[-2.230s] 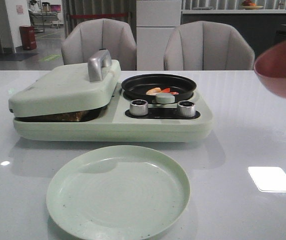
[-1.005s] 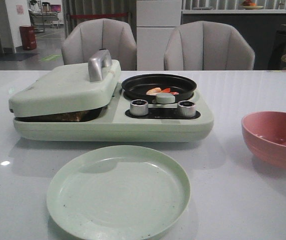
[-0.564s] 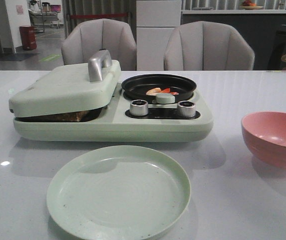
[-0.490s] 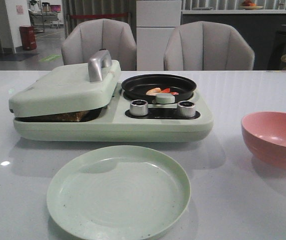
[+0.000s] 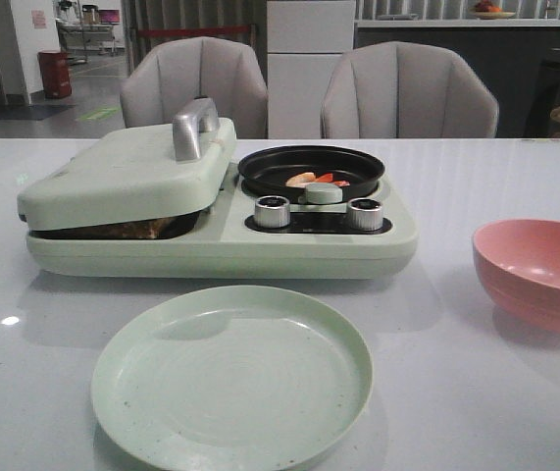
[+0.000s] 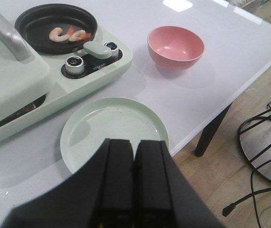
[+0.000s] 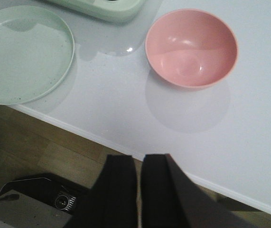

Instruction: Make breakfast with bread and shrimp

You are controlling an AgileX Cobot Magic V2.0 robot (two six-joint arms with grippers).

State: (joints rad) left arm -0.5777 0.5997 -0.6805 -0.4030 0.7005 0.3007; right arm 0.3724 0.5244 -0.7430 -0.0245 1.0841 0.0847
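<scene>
The shrimp lie in the round black pan on the right half of the pale green breakfast maker; the left wrist view shows them as two curled pieces. Of the bread, only a brown edge shows in the gap under the closed lid. My left gripper is shut and empty, hovering over the near rim of the green plate. My right gripper is shut and empty, past the table's front edge, near the pink bowl. Neither gripper shows in the front view.
The empty pale green plate sits in front of the breakfast maker. The empty pink bowl stands at the right. Two silver knobs and a pale green pan handle face front. Two chairs stand behind the table.
The pink bowl came down from the air at the upper right and now stands on the table. Over the last second only my right gripper has moved.
</scene>
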